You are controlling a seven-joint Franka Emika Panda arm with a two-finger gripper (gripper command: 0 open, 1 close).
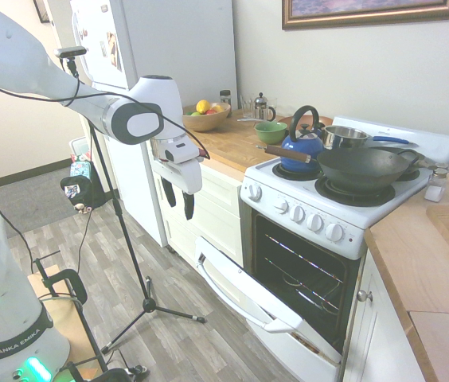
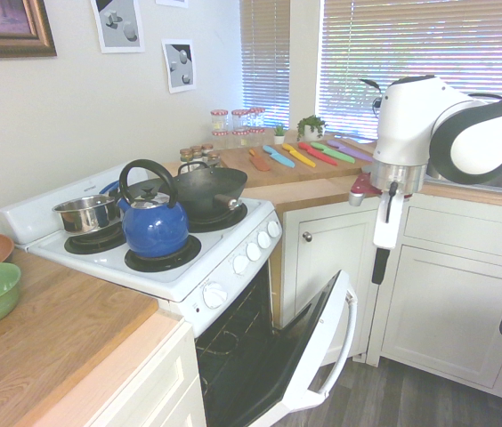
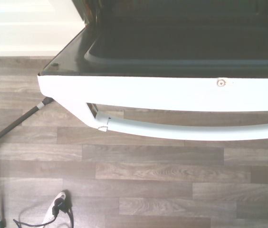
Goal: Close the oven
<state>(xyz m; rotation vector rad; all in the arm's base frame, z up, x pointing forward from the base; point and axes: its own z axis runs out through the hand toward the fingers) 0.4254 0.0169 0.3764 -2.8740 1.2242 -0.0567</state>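
The white oven (image 1: 310, 213) stands between wooden counters with its door (image 1: 244, 280) hanging partly open, tilted out over the floor. Its black inside and wire racks (image 1: 304, 267) show. The bar handle (image 1: 236, 301) runs along the door's outer top edge, and the handle (image 2: 351, 331) also shows from the other side. My gripper (image 1: 178, 200) hangs in the air above the floor, higher than the door's edge and out in front of it, touching nothing. Its fingers are open and empty. The wrist view looks straight down on the door's rim and the handle (image 3: 186, 131).
A blue kettle (image 1: 302, 146), a dark wok (image 1: 364, 167) and a steel pot (image 1: 345, 137) sit on the burners. White cabinets (image 1: 216, 208) flank the oven, and a fridge (image 1: 149, 48) stands beyond. Wood-look floor (image 1: 161, 270) lies in front.
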